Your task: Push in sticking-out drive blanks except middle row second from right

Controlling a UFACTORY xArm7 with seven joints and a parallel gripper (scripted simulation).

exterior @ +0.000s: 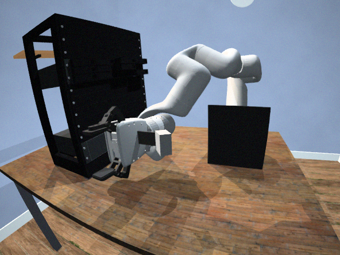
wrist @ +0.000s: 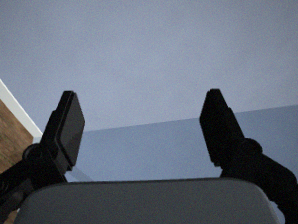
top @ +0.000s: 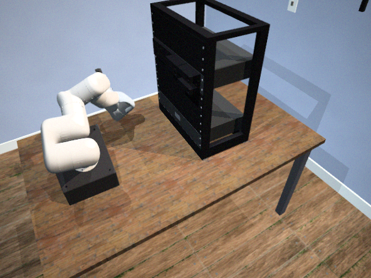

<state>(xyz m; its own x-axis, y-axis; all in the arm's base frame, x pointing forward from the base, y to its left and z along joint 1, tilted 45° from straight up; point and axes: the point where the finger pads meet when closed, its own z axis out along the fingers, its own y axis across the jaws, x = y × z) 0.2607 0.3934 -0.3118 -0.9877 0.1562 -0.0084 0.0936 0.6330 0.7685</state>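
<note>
— Where's the gripper [wrist: 145, 127] now?

— Low over the table [exterior: 201, 207], a little way off from the black rack [top: 262, 62] — not touching it. Its jaws are spread as wide as they go, nothing between them. From the wrist view the two fingers frame only blue wall, so they aren't aimed at the rack's front.

— And the drive blanks?

— Up above the jaws and off to one side, in the storage chassis [exterior: 100, 72] in the rack's upper half. A few protruding blanks [exterior: 130, 67] jut out of the dark front (it's too dark to count them or tell the rows apart).

— The arm itself?

— The white arm [exterior: 198, 72] folds up from its black pedestal [exterior: 258, 115], behind the jaws, then bends down.
</note>
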